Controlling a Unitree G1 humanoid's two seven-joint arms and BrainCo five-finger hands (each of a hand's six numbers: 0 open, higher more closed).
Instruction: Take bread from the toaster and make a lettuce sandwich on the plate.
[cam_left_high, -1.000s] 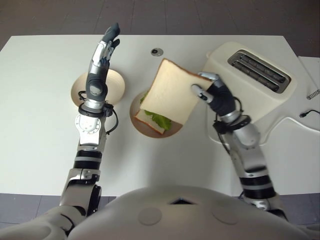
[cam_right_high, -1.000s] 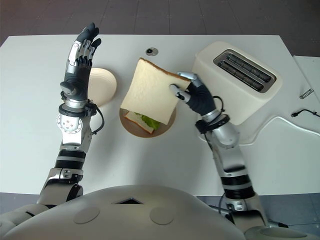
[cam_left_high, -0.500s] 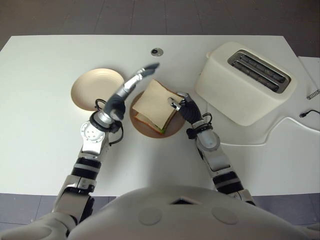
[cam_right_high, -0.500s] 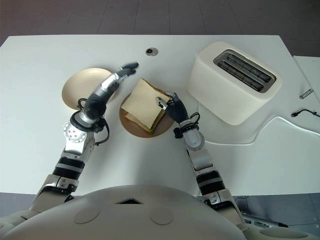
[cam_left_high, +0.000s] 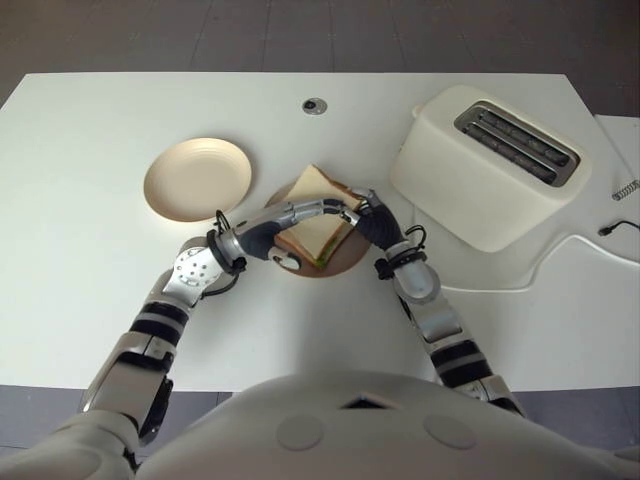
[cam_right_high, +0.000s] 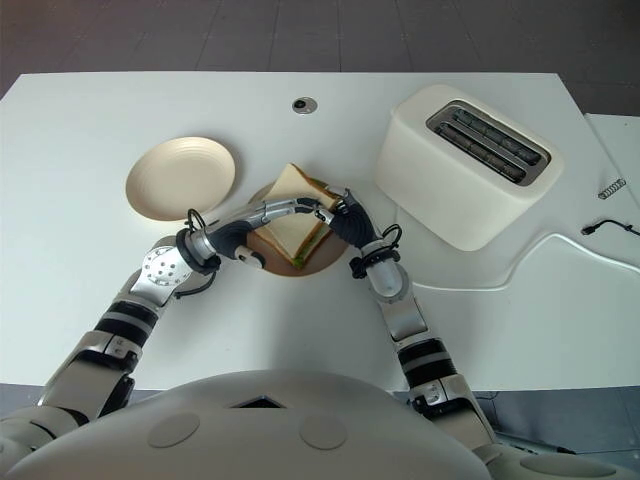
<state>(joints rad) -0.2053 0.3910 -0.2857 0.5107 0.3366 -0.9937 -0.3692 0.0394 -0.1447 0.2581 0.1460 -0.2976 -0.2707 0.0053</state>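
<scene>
White tabletop (cam_left_high: 80, 200), an empty cream round plate (cam_left_high: 197, 178) far left. My left hand (cam_left_high: 290, 215) lies open, stretched flat across the top white bread slice (cam_left_high: 318, 190) of the lettuce sandwich (cam_left_high: 316, 242) on the brown round plate (cam_left_high: 350, 256). My right hand (cam_left_high: 372, 222) meets that slice's right corner; grip or mere touch, I cannot tell. Both hands are on it; release looks next.
</scene>
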